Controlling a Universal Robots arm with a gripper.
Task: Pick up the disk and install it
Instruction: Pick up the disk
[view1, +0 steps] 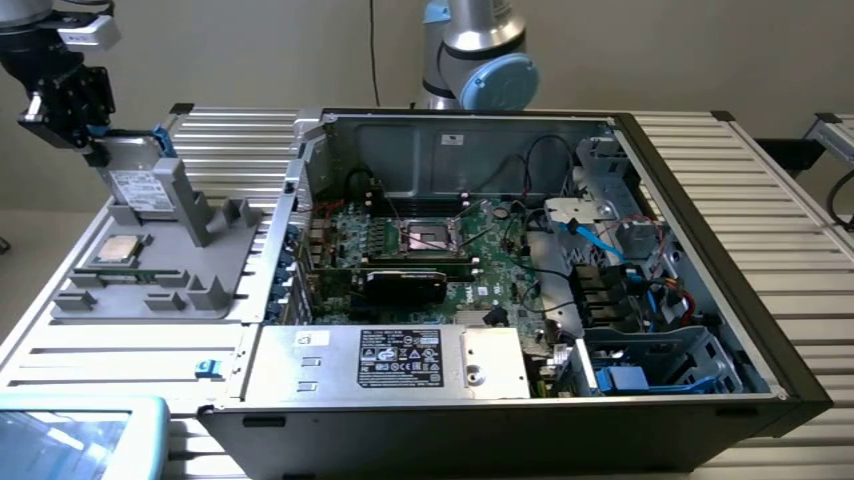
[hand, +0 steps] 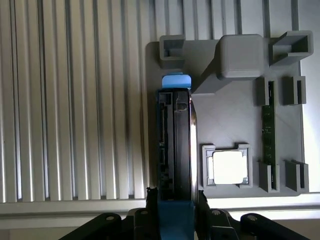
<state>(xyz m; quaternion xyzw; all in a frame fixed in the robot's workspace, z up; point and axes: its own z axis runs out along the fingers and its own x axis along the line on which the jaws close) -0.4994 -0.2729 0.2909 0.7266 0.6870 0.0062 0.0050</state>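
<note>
Wrist view footage presents one disk edge-on, standing upright in a grey fixture tray, with its blue carrier tab seen at the far end. The disk is flanked by the two fingers of the end effector, which are closed against its opposite faces at the near blue end, so the disk is gripped while it stands in the tray.

In the exterior view the same disk is seen on edge against a grey support post, its white label facing outward, with the end effector set on its upper end.

On the tray, one square silver chip is seated in a pocket just beside the disk, and one green memory module is held in slots further across. The tray lies on the slatted desk near the edge at the exterior view's left.

One open computer case occupies the middle of the desk, apart from the tray, with one silver box bearing a black label along its near side. One robot arm base rises beyond the desk's far edge.
</note>
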